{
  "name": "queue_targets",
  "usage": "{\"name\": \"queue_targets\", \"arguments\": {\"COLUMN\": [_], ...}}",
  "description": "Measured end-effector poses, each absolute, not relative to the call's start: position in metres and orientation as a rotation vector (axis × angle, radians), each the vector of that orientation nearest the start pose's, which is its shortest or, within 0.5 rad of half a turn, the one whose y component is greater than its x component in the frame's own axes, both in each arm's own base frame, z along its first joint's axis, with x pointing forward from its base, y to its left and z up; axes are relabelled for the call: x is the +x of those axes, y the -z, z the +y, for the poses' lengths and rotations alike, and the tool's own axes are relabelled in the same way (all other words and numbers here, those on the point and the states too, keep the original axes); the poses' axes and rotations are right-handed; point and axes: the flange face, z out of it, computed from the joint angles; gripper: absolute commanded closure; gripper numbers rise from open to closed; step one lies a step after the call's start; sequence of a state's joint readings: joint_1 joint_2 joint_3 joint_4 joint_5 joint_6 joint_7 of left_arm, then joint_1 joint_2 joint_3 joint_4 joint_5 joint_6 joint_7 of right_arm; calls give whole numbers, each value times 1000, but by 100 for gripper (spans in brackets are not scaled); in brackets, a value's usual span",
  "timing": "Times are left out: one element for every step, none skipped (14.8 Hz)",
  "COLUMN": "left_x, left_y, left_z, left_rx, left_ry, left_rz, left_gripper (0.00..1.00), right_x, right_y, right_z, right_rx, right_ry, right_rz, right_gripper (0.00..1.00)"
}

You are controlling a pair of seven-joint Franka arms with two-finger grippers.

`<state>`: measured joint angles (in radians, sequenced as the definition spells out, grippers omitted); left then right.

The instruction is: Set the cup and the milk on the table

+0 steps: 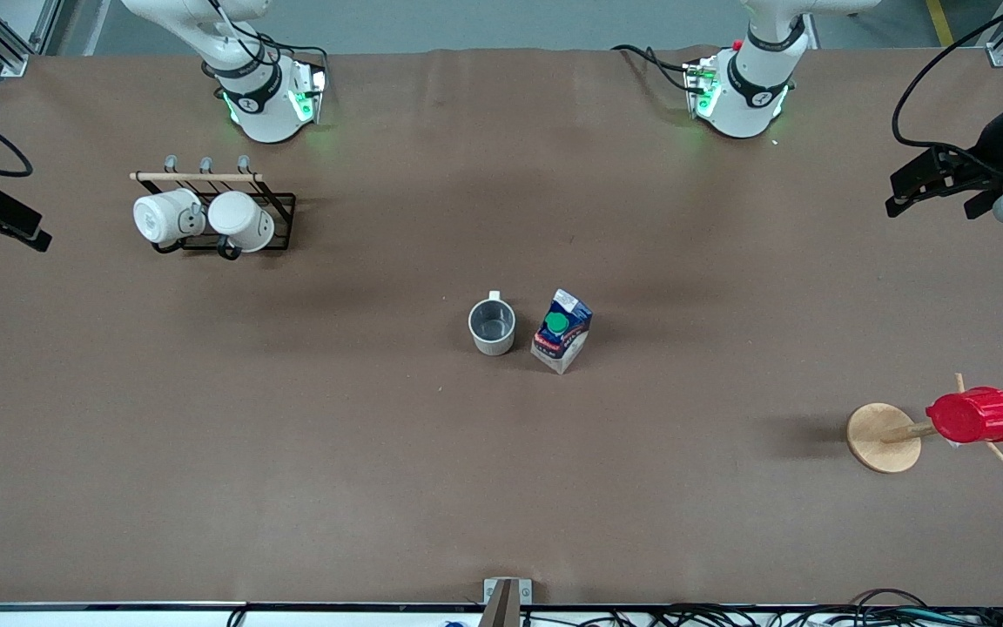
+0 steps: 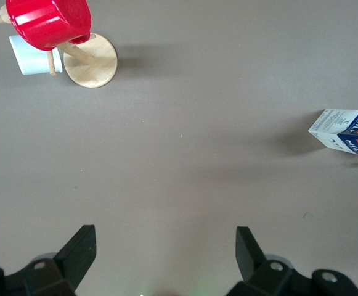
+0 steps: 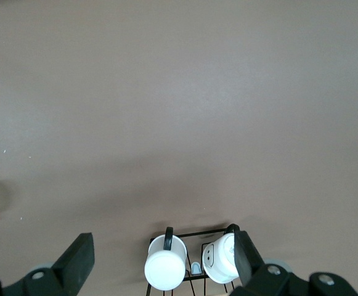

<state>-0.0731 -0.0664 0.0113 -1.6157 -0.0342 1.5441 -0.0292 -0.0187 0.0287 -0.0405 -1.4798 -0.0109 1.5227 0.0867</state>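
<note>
The pale grey cup [image 1: 492, 326] stands upright on the brown table [image 1: 501, 488] near its middle, handle toward the robots' bases. The blue and white milk carton [image 1: 562, 332] with a green cap stands upright right beside it, toward the left arm's end; it also shows in the left wrist view [image 2: 345, 132]. My left gripper [image 1: 898, 196] is open and empty, up over the left arm's end of the table [image 2: 165, 237]. My right gripper [image 1: 31, 231] is open and empty, up over the right arm's end [image 3: 163, 239]. Both are well apart from the cup and the milk.
A black wire rack [image 1: 279, 222] with two white mugs [image 1: 166, 216] [image 1: 242, 220] stands near the right arm's base. A wooden peg stand [image 1: 883, 437] carrying a red ribbed cup [image 1: 973, 415] stands toward the left arm's end, nearer the front camera.
</note>
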Motion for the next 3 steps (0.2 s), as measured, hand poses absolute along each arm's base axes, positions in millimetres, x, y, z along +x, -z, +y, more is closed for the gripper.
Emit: {"name": "queue_targets", "arguments": {"left_x": [530,529,529], "left_y": [-638,-638,-638], "left_z": [-36,-36,-36], "left_rx": [-3176,-3176,-3176], "left_ry": [-11,-13,-15], "left_rz": [53,53,53], "left_gripper": [0,0,0], "right_x": [558,558,558], "right_y": [-647,-647,-647], "right_z": [-34,-34,-34], "right_rx": [-3145,-3145,-3145], "right_ry": [23,23,23], "right_rz": [231,231,231], "right_gripper": [0,0,0]}}
